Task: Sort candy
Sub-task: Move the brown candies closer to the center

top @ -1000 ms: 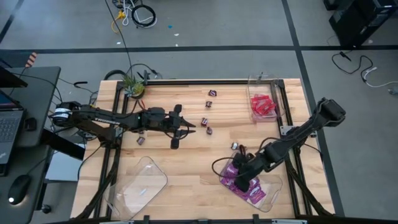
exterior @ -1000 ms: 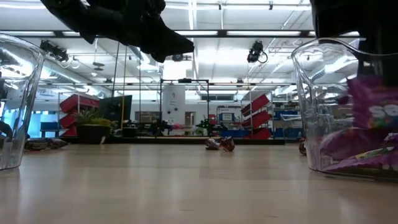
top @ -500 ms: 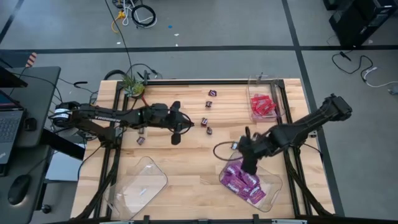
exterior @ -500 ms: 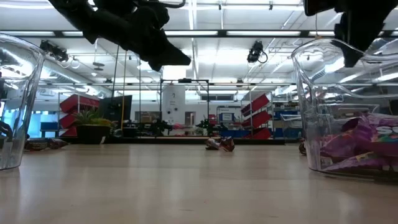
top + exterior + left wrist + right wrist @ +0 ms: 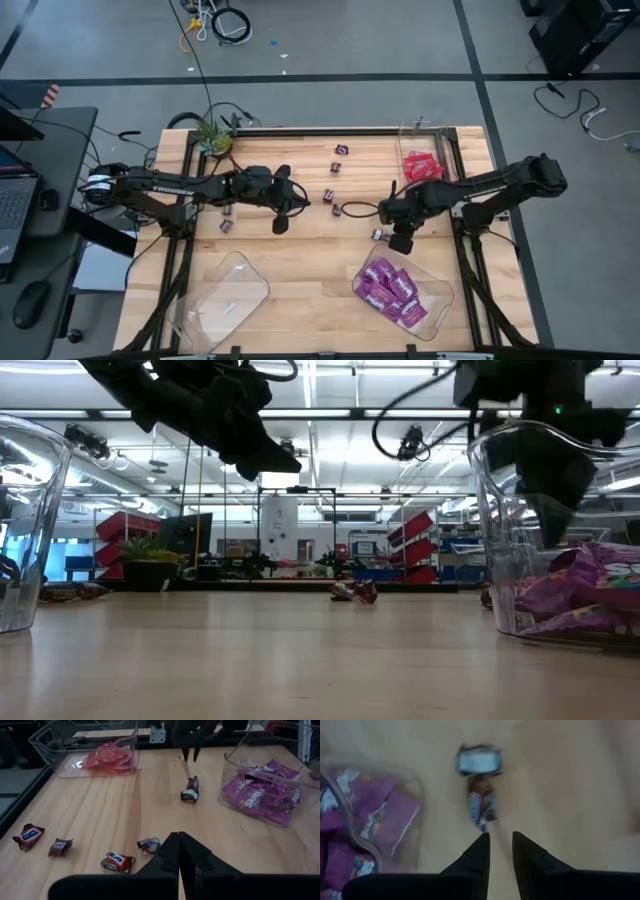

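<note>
Even bright overhead strip lighting, soft shadows; right wrist view motion-blurred, tray (image 5: pixel 505 530) glares at 9 o'clock.

a robotics lab or large workshop hall: a framed wooden table (image 5: pixel 300 260) on grey taped concrete floor (image 5: pixel 350 40), ceiling strip lights (image 5: pixel 330 412), red racks (image 5: pixel 125 525) beyond, loose cables (image 5: pixel 225 22), a laptop desk (image 5: pixel 40 190) alongside.

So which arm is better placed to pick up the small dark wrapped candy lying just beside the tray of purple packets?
Probably the right. The right gripper hangs almost over that small dark wrapped candy, jaws slightly apart. The left gripper is shut, farther off, nearer other dark pieces.
</note>
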